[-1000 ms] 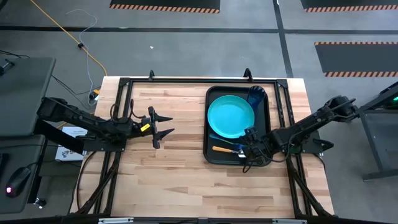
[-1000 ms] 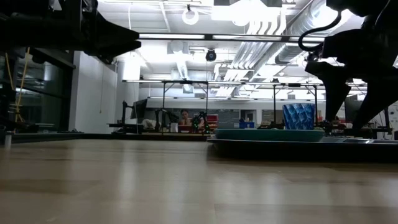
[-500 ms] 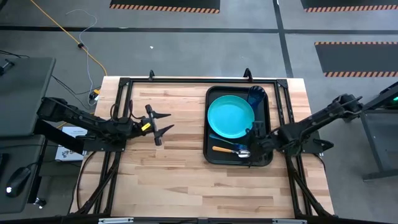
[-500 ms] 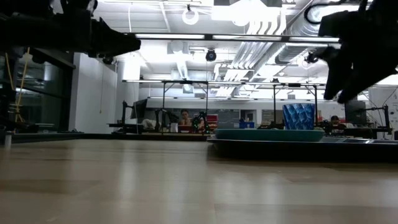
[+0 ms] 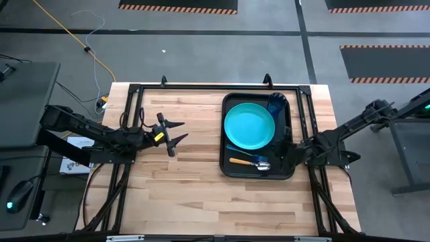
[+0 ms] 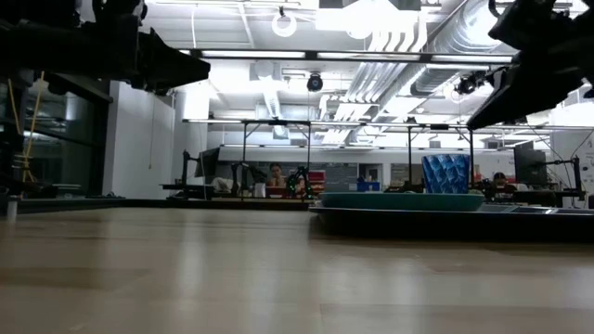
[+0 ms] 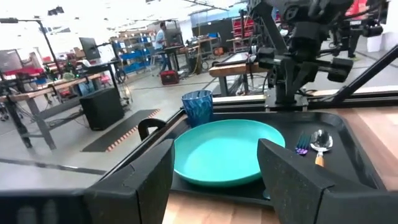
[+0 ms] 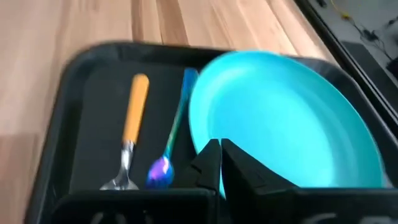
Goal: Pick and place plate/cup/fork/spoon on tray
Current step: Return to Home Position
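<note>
The black tray (image 5: 224, 138) sits at the table's right. On it rest the turquoise plate (image 5: 249, 126), the dark-blue cup (image 5: 277, 102) in the far right corner, the bluish fork (image 5: 236, 149), and the orange-handled spoon (image 5: 243, 162) near the tray's front rim. The fork and spoon lie side by side in the right wrist view, the fork (image 8: 175, 127) nearer the plate than the spoon (image 8: 132, 118). My right gripper (image 5: 281, 156) hangs shut above the tray's near right corner, holding nothing. My left gripper (image 5: 185, 131) stands open and level over bare wood, left of the tray.
Black frame rails (image 5: 201, 87) run along the table's far edge and sides. Bare wood (image 5: 181, 178) spreads left of and in front of the tray. A grey desk (image 5: 27, 101) stands off the left edge. Beyond the table, workbenches and a person (image 6: 276, 173) show.
My right gripper has risen from the spoon's bowl end at the tray's near right corner, drawn back toward the table's right edge, rolled, and shut its open fingers on nothing. The spoon stays lying on the tray.
</note>
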Tool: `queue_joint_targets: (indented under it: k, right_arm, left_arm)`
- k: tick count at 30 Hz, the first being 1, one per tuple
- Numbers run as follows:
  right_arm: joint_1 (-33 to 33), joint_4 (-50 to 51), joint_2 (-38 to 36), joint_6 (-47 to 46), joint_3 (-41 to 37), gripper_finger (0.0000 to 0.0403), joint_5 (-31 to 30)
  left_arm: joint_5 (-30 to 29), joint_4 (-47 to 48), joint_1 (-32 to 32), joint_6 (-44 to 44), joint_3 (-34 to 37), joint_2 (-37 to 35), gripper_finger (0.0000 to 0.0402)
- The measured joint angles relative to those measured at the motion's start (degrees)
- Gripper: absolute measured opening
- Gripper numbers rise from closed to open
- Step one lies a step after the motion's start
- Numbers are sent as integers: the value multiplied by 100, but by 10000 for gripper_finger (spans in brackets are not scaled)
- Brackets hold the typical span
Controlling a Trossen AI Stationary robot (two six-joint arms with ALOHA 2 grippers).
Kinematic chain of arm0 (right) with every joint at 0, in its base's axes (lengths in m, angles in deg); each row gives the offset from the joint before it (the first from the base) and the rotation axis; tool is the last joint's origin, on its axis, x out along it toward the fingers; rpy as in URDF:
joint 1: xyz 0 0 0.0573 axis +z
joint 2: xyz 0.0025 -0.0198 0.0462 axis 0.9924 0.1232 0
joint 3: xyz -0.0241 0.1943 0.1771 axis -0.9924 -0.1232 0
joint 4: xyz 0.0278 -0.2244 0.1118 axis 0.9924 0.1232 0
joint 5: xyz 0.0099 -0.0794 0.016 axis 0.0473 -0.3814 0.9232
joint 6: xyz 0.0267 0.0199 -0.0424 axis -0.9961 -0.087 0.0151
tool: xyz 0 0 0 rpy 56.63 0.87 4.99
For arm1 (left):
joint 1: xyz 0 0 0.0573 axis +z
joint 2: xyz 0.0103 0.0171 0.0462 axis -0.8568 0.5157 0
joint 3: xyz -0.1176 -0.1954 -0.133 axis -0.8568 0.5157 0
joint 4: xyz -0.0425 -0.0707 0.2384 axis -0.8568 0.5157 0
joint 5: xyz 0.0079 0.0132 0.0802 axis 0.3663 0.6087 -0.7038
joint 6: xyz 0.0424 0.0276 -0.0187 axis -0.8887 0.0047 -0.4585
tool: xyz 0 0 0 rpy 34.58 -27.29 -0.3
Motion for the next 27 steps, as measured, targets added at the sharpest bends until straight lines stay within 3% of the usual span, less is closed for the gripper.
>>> queue_joint_targets:
  k: [3, 7, 12, 17, 24, 27]
  right_arm:
    - [-127, -736, -227, 166, -314, 5, 165]
    - [-302, -1305, -449, 374, -430, 1, 447]
    - [-504, -1557, -632, 377, -430, 0, 584]
    - [-640, -1568, -714, 338, -430, 0, 584]
    - [-674, -1694, -714, 407, -430, 0, 833]
    - [-674, -1775, -714, 428, -430, 0, 862]
  left_arm:
    - [271, 31, 56, -31, 0, -54, 218]
    - [1113, 433, 426, 61, 0, -377, 213]
    - [1948, 1509, 1176, 111, 0, -1261, 185]
    - [2639, 2346, 1806, 119, 2, -2434, 132]
    - [2729, 3847, 1859, 525, 2, -3477, 17]
    - [2682, 4029, 1698, 804, 2, -3602, 8]
